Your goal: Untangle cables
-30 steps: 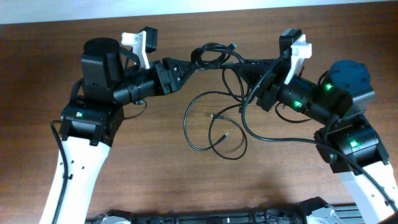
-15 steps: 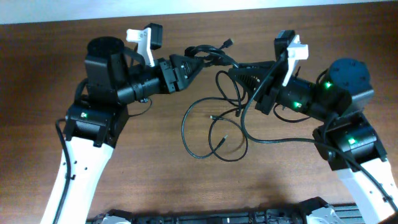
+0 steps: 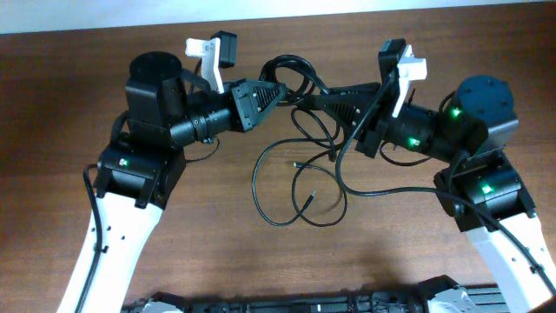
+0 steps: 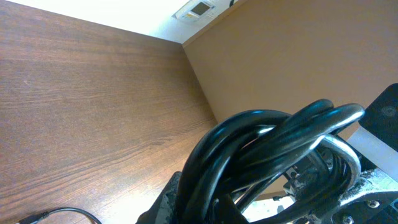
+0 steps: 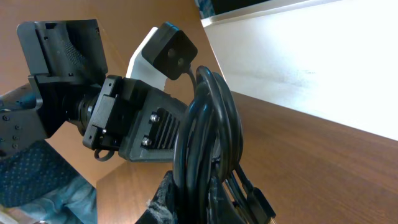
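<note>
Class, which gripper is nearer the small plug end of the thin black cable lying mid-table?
Right, narrowly. The right gripper is straight beyond the plug end; the left gripper, beyond and aside.

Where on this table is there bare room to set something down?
Bare table in front of the loose cables; also left of the left arm. Crowded at the back, where left tool and right tool grip them.

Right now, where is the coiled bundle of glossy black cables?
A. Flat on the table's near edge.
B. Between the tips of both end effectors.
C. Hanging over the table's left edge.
B: the bundle of glossy black cables sits between the left end effector and right end effector, loose loops trailing onto the brown wooden table.
</note>
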Action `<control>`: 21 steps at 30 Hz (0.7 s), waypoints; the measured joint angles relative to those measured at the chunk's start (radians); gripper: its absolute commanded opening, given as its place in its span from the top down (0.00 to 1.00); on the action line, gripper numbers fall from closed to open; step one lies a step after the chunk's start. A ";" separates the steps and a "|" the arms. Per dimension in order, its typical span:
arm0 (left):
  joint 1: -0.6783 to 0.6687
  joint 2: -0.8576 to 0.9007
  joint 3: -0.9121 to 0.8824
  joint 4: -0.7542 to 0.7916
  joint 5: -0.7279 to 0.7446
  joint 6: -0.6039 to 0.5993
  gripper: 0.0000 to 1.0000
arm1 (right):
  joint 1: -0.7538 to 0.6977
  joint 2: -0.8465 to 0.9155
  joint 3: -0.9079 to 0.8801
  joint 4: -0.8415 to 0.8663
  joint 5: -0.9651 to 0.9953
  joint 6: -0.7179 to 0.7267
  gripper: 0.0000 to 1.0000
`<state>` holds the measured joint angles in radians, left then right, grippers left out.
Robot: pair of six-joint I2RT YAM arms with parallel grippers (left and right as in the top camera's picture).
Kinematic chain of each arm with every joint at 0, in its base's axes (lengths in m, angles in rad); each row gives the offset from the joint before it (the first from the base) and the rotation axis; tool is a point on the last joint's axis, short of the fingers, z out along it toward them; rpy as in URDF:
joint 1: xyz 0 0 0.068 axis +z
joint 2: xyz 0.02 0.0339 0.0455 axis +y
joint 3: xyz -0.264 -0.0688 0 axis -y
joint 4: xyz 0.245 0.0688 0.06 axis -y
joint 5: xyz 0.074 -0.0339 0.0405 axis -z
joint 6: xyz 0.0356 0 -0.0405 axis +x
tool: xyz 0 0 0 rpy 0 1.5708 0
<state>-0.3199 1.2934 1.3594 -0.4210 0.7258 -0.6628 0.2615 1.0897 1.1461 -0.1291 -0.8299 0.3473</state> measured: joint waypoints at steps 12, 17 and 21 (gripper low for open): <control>-0.002 0.000 0.000 0.010 -0.055 0.330 1.00 | 0.002 0.002 0.000 -0.089 -0.011 -0.115 0.12; -0.002 0.000 0.000 -0.058 -0.062 0.602 1.00 | 0.002 0.003 0.000 -0.190 0.021 -0.230 0.04; -0.002 0.000 0.000 -0.145 -0.067 0.796 1.00 | 0.002 0.003 0.000 -0.253 0.042 -0.366 0.06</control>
<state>-0.3218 1.2930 1.3594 -0.5659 0.6586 0.1329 0.2638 1.0924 1.1465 -0.3817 -0.7876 -0.0189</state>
